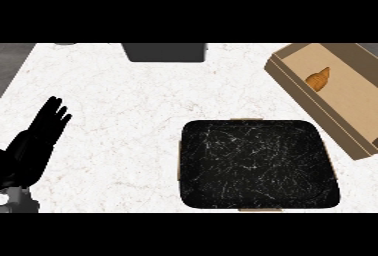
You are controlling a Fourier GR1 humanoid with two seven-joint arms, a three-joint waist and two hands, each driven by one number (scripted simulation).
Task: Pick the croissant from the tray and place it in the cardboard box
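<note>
A golden-brown croissant lies inside the open tan cardboard box, which sits at an angle by the right edge of the white speckled stone surface. Just beside the box, a square black marbled tray fills the lower middle. Bare surface stretches left of it. The black left hand rests at the left edge, fingers straight, close together, holding nothing. A dark grey block sits at the far edge.

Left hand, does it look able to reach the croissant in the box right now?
Probably not. The left hand rests open at the view's left; the croissant lies in the cardboard box at far right, beyond the tray. Nothing covers it, but the stretch looks long.
</note>
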